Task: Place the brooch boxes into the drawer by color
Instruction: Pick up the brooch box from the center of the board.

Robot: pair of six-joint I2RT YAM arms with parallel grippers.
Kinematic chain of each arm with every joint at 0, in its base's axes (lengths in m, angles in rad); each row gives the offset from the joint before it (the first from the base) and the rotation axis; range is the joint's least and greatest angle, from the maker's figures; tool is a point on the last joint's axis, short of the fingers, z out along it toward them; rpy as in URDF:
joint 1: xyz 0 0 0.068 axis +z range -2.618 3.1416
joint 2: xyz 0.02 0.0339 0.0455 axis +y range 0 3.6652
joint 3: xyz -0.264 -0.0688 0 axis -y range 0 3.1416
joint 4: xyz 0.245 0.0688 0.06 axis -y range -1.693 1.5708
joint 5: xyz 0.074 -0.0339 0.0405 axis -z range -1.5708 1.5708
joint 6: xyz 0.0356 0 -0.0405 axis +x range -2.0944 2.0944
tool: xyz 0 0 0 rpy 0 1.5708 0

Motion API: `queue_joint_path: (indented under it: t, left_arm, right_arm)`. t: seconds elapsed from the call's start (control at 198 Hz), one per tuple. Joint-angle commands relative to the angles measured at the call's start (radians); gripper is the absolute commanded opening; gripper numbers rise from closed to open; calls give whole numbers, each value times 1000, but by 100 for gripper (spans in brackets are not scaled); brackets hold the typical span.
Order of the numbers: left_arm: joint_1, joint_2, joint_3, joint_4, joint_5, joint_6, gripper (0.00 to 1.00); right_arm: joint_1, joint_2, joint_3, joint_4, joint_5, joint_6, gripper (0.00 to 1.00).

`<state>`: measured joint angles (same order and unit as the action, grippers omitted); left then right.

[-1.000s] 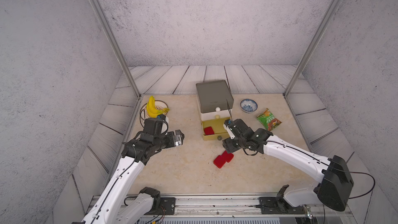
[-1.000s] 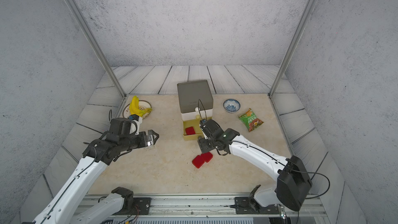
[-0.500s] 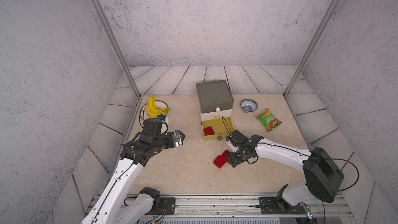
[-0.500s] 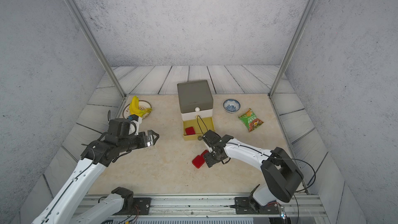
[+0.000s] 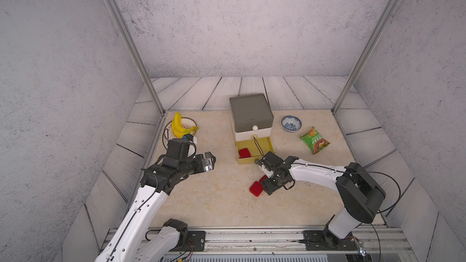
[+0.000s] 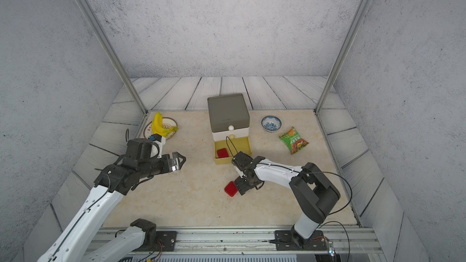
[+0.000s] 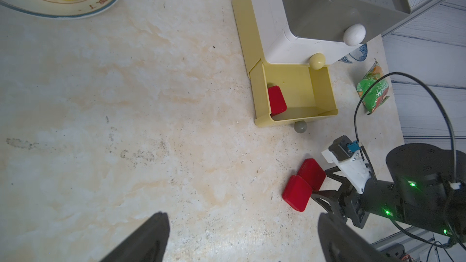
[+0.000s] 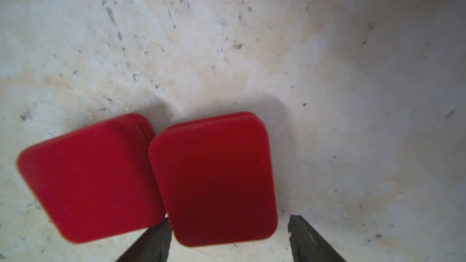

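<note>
Grey walls point(image 5: 227, 21) enclose a beige table point(image 5: 201, 197). At the back stands the chest point(image 5: 251, 112), its yellow drawer point(image 5: 267, 144) out, one red box point(image 5: 244, 152) inside. Before it a second box point(image 8: 214, 177) and a third box point(image 8: 88, 177) lie touching. The right gripper point(image 8: 228, 223) reaches low, jaws apart astride the second box. The left gripper point(image 5: 211, 161) hovers, jaws wide.

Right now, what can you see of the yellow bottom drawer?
The yellow drawer is the lowest tier, under the white tier: smooth plastic by its look, pulled out at the front, open on top. A round grey knob sits on its front wall. One red box lies inside against a side wall; the rest of its floor shows bare. The right gripper is nearby but apart from it.
</note>
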<state>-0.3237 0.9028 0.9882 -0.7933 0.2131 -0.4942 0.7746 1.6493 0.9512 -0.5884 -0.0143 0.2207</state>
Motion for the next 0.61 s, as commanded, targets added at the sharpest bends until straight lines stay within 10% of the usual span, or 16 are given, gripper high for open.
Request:
queue_joint_path:
  t: [0.0,0.6]
  left_arm:
    - [-8,2,27,-14,-8,16,98]
    - [-7,20,30,-11,-14,30,98]
  right_arm:
    - [-5,24,37,11,23,-27,78]
    - [-5,-48,102,-32,25,-13,49]
